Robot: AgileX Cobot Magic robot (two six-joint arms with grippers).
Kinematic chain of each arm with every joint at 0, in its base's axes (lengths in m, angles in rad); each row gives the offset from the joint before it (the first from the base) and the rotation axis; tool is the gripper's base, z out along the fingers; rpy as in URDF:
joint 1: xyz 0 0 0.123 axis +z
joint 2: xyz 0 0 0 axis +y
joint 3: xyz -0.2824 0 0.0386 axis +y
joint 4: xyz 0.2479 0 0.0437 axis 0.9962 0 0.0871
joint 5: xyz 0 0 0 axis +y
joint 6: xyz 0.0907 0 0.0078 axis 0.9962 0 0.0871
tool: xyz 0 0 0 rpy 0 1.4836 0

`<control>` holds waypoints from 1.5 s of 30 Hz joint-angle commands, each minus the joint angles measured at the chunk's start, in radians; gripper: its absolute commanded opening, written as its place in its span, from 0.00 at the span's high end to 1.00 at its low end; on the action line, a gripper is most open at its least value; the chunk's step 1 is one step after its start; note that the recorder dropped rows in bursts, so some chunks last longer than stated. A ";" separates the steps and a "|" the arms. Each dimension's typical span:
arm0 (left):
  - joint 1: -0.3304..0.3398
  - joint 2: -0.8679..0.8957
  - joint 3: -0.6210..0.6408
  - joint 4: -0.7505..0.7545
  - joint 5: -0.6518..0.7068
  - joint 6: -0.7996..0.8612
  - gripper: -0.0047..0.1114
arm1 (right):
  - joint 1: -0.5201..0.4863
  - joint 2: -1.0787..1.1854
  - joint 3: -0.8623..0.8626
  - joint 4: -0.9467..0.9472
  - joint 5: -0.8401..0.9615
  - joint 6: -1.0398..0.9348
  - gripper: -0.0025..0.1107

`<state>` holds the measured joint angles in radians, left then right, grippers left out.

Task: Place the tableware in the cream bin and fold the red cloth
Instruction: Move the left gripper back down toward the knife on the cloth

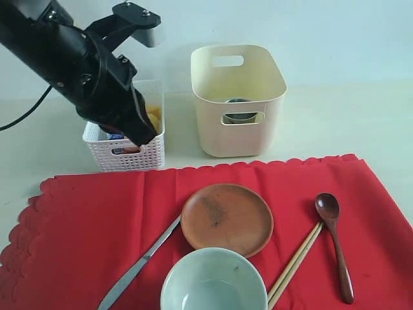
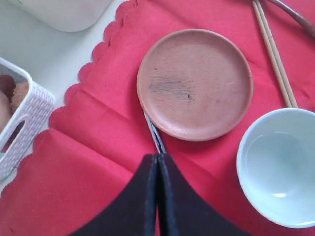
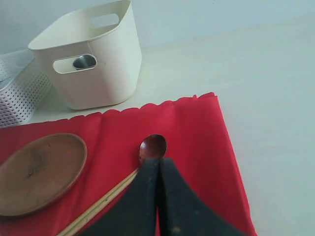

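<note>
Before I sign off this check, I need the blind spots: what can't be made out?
Steel cup: a sliver shows through the cream bin's cut-out, exterior view.
White basket's contents: exterior view, left arm covers most.
Pale green bowl: exterior view, bottom edge cuts it.
Knife: left wrist view, left tool hides most.

Steel cup (image 1: pixel 240 117) in cream plastic bin (image 1: pixel 210 126) — round brown plate (image 1: pixel 226 218), pale green bowl (image 1: pixel 213 284), knife (image 1: pixel 139 266), dark wooden spoon (image 1: pixel 335 239), wooden chopsticks (image 1: pixel 295 265) on flat red cloth (image 1: pixel 84 226).

Pale bluish wall (image 1: pixel 335 32) in bkgd, off-white tabletop (image 1: pixel 368 123), soft even light
</note>
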<state>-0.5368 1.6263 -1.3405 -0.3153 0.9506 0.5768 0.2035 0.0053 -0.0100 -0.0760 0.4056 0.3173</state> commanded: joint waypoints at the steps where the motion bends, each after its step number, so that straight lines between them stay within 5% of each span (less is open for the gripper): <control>1: -0.002 -0.086 0.103 -0.010 -0.059 -0.014 0.96 | -0.005 -0.005 0.003 -0.009 -0.012 0.001 0.98; 16: -0.002 -0.179 0.449 -0.031 -0.212 -0.014 0.96 | -0.005 -0.005 0.003 -0.009 -0.012 0.001 0.98; 23: -0.002 -0.145 0.547 -0.066 -0.431 -0.014 0.96 | -0.005 -0.005 0.003 -0.009 -0.012 0.001 0.98; 27: -0.002 -0.066 0.548 -0.073 -0.447 -0.008 0.96 | -0.005 -0.005 0.003 -0.009 -0.012 0.001 0.98; 34: -0.003 0.025 0.526 -0.126 -0.521 0.006 0.57 | -0.005 -0.005 0.003 -0.009 -0.012 0.001 0.98; 45: -0.075 0.117 0.488 -0.111 -0.566 0.054 0.57 | -0.005 -0.005 0.003 -0.009 -0.012 0.001 0.98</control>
<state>-0.5949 1.7203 -0.8434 -0.4459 0.4213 0.6254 0.2035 0.0053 -0.0100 -0.0760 0.4056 0.3173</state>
